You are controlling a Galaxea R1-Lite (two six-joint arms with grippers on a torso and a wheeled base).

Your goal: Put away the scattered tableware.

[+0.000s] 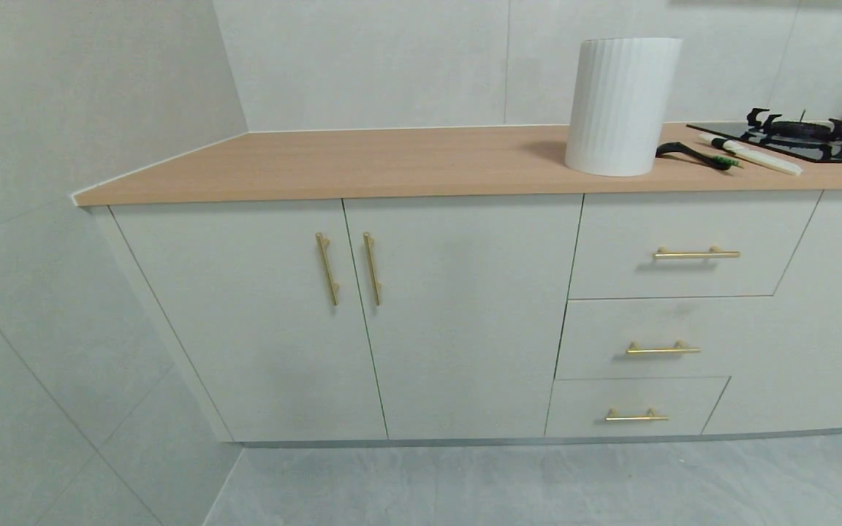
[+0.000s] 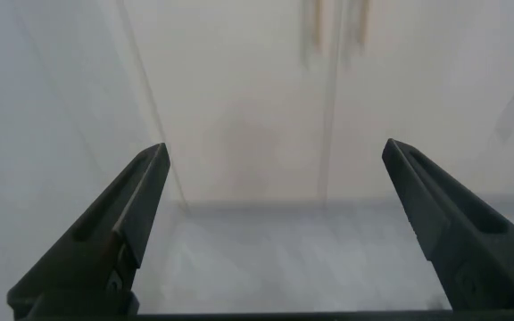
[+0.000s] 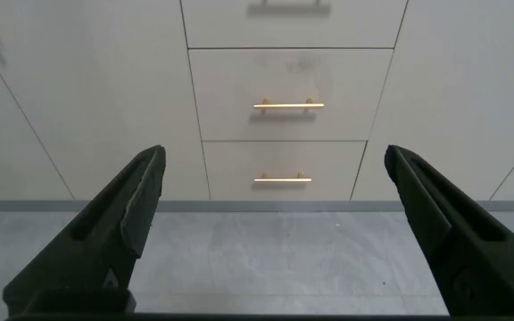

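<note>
On the wooden countertop (image 1: 362, 164) a tall white ribbed container (image 1: 622, 106) stands upright. Just right of it lie scattered utensils: a black-handled one (image 1: 688, 152), a cream-white stick-like one (image 1: 753, 157) and a small green-tipped piece (image 1: 731, 162). My left gripper (image 2: 275, 150) is open with nothing in it, low above the floor and facing the double cabinet doors (image 2: 257, 107). My right gripper (image 3: 273, 153) is open and holds nothing, low in front of the drawer stack (image 3: 288, 94).
A black gas hob (image 1: 808, 135) sits at the counter's far right. Below the counter are two doors with gold handles (image 1: 348, 269) and three drawers (image 1: 691, 245) to their right. A tiled wall closes the left side. Grey floor (image 1: 538, 482) lies open in front.
</note>
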